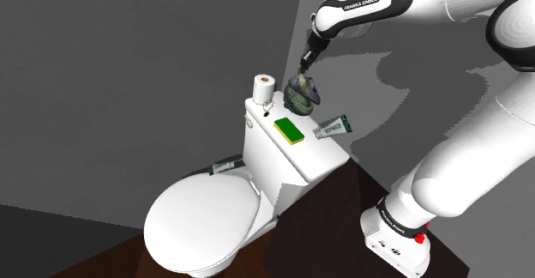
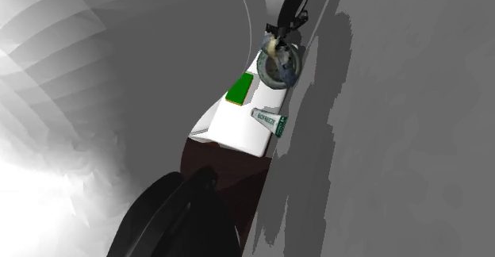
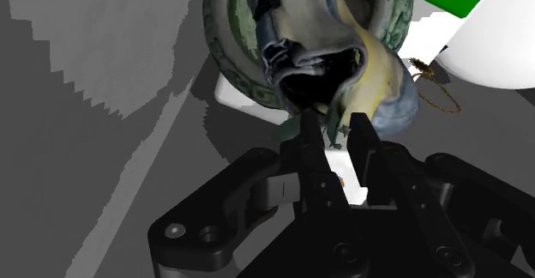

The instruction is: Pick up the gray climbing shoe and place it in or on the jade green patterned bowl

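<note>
Wrist view: claw [image 3: 333,130] narrow, tips nipping shoe [image 3: 317,45] rim; shoe lies straight ahead, long axis in line w/ claw, already inside bowl [image 3: 221,49].

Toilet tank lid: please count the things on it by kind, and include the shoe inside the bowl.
Toilet paper roll: 1
Green sponge: 1
Toothpaste tube: 1
Green patterned bowl: 1
Climbing shoe: 1
Gold chain: 1
Total: 6

Exterior views both overlook the toilet tank [image 1: 319,154] — wrist camera close behind gripper [image 3: 333,123]
</note>
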Tool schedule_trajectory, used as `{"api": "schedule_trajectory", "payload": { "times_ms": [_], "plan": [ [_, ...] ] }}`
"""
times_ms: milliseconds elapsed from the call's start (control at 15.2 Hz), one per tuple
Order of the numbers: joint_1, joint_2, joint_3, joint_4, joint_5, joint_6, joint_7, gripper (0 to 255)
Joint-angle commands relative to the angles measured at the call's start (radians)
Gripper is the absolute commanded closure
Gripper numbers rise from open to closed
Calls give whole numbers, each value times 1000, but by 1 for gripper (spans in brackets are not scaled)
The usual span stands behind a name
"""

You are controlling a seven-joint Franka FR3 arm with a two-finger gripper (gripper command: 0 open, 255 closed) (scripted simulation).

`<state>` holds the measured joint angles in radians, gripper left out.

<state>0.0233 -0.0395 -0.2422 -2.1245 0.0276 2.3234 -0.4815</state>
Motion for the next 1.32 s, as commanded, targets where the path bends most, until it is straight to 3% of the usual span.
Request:
{"api": "schedule_trajectory", "payload": {
  "times_ms": [0, 330, 858, 924, 990, 1188, 1254],
  "plan": [
    [-4, 27, -5, -28, 3, -33, -7, 255],
    [-5, 60, -5, -64, 16, 34, -18, 255],
    [-5, 60, -5, -64, 16, 34, -18, 255],
    [-10, 22, -10, -82, 9, 13, -24, 0],
    [3, -28, 8, -118, -39, 3, 42, 0],
    [0, 11, 1, -78, -19, -1, 19, 0],
    [-4, 60, -6, -64, 16, 34, -18, 0]
  ]
}}
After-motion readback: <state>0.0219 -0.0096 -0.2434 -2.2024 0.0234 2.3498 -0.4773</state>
